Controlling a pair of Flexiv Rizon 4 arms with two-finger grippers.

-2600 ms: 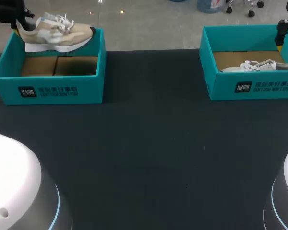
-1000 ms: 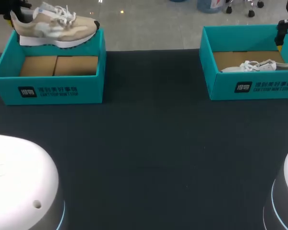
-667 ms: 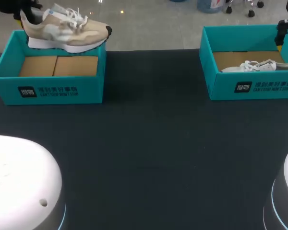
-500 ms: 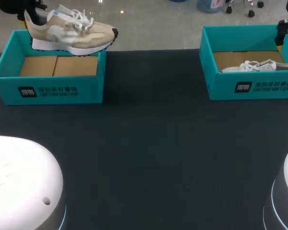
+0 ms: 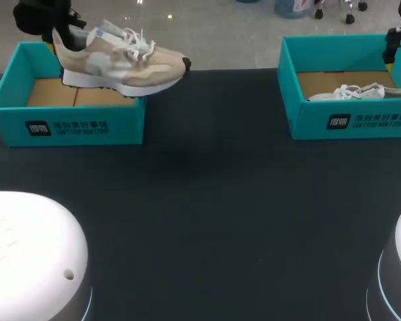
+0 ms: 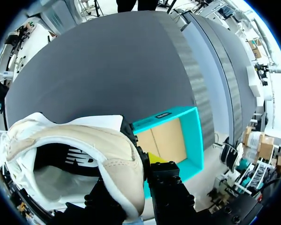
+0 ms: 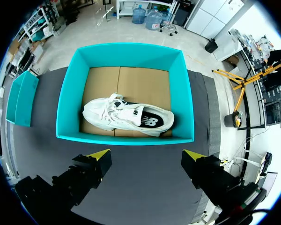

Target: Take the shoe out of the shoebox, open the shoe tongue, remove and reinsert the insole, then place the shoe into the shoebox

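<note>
A beige sneaker (image 5: 123, 65) hangs in the air over the right end of the left teal shoebox (image 5: 67, 125), its toe past the box's right wall. My left gripper (image 5: 58, 40) is shut on the sneaker's heel. In the left wrist view the heel collar of the sneaker (image 6: 84, 145) sits pinched in my left gripper (image 6: 141, 165), with the open box (image 6: 175, 140) below. A white sneaker (image 7: 129, 117) sits upright in the right shoebox (image 7: 126, 138). My right gripper (image 7: 146, 155) hovers open above that box's near wall, with nothing between its fingers.
The dark table mat (image 5: 220, 200) stretches between the two boxes. The right shoebox (image 5: 351, 122) stands at the back right with the white sneaker (image 5: 357, 91) inside. White arm bases (image 5: 33, 257) fill the near corners.
My left arm has carried the beige sneaker to the right and slightly nearer, from above the box's back wall to over its right end. The right arm has not moved.
</note>
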